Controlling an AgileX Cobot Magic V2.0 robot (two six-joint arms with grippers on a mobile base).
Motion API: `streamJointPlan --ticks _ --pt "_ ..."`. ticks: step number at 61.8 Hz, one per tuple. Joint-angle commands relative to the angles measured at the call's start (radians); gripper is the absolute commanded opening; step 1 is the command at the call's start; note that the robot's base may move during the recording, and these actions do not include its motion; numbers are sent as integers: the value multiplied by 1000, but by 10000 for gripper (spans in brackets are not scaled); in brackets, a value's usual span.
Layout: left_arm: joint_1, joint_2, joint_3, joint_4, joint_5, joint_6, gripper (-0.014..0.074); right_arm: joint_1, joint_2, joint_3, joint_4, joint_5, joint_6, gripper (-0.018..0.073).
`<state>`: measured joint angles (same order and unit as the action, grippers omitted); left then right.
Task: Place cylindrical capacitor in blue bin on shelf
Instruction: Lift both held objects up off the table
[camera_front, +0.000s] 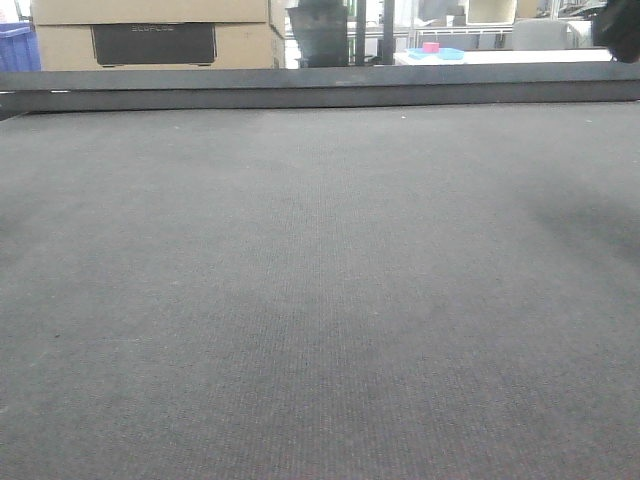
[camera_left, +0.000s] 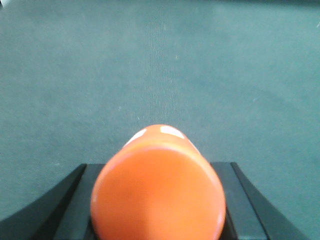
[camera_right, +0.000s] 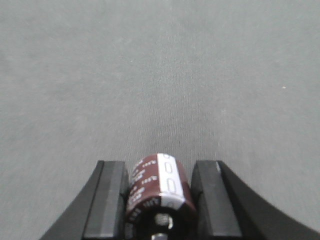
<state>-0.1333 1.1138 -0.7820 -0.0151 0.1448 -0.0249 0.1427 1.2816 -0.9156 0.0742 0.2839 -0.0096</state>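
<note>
Front view: the grey desk (camera_front: 320, 300) ran to its far edge, with a cardboard box (camera_front: 150, 35) beyond it; the blue bin could be made out there, at the left beside the box

Left wrist view: the left tool (camera_left: 157, 172) was closed on an orange cylinder (camera_left: 157, 200) — not the task's part

Right wrist view: the right tool (camera_right: 159, 170) clamped the cylindrical capacitor (camera_right: 157, 192), which lay lengthwise between the pads with only desk ahead

The grasp looked done and the carry was in hand — the next move called for reaching the shelf, bringing the right arm over the blue bin and letting go there
</note>
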Motion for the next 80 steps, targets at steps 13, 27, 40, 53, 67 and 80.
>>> streamJointPlan --ticks 13,27,40,53,67,80 --pt "-6 -293 112 -9 -38 -5 -111 -1 -267 163 -8 -90 -1 -163" --pt "-6 -518 151 -9 6 -5 -111 -1 -466 173 -13 -3 -1 -163" --pt "-6 -663 151 -9 10 -5 -111 -1 -605 173 -13 1 -1 -163" --pt "-6 -753 151 -9 10 -5 -111 -1 -694 173 -13 -4 -1 -163" --pt "-6 -771 151 -9 10 -5 -111 -1 -710 173 -13 -8 -1 -163" --pt "-6 -771 151 -9 10 -5 -111 -1 -710 173 -13 -8 -1 -163"
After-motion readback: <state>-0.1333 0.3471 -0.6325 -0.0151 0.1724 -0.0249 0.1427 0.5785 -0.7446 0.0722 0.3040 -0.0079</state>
